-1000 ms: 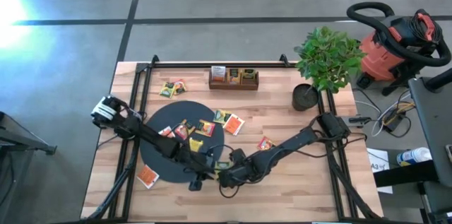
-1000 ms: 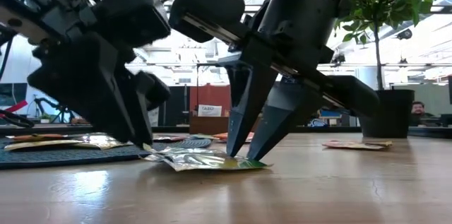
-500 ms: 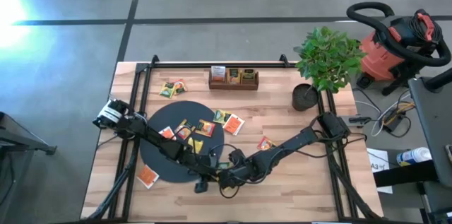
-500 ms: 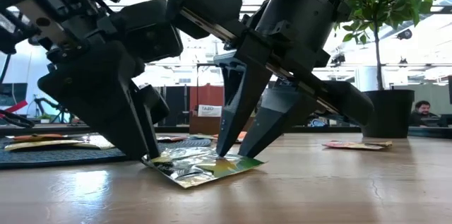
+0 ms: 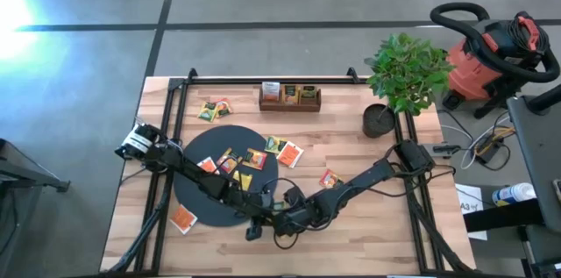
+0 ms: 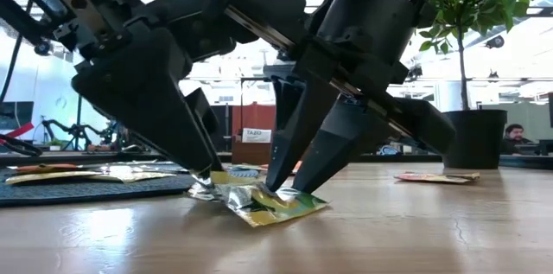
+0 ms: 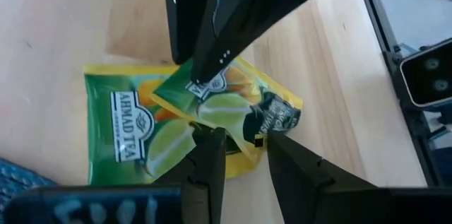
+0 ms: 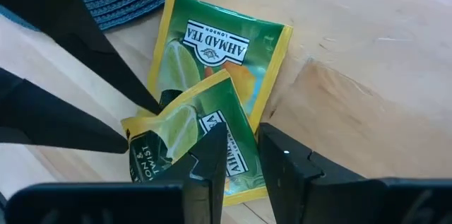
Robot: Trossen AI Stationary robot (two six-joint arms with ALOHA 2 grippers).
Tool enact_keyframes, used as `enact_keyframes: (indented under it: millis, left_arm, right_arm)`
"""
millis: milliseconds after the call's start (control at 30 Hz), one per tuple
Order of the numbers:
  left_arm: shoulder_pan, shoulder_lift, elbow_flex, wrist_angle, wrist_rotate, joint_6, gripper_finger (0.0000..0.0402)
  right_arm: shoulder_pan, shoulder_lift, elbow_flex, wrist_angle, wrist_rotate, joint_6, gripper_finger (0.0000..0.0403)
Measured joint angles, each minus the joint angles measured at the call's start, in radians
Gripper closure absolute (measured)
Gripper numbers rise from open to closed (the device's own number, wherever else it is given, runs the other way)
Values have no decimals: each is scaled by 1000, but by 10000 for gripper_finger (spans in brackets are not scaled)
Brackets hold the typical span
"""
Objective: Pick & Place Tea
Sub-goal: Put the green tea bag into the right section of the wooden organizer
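Two green-yellow tea packets [image 8: 212, 75] lie stacked on bare wood just off the black disc [image 5: 206, 212]. Left gripper [image 6: 207, 183] and right gripper [image 6: 281, 189], each slightly parted, reach to the crumpled upper packet [image 7: 233, 107] from opposite sides, probably to separate it. Label reads "AHMAD TEA LONDON"

Flat green tea packet [image 8: 212, 54]: "AHMAD TEA LONDON". Same brand readable on it from left wrist view [image 7: 127, 136]. Other print unreadable.
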Motion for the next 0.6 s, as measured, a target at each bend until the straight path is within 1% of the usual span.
enact_keyframes:
  millis: [333,433,500,600]
  left_arm:
    - [0,-14,43,1,-14,11,300]
    - [0,-19,48,-35,-14,18,300]
    - [0,-19,45,-62,-14,19,300]
    - [0,-19,34,-68,-14,20,300]
  right_arm:
    - [4,-22,-1,-22,14,-57,321]
    - [4,-44,-1,-62,30,-74,321]
    - [5,-65,-1,-105,32,-72,321]
    - [14,-97,-5,-124,19,-34,321]
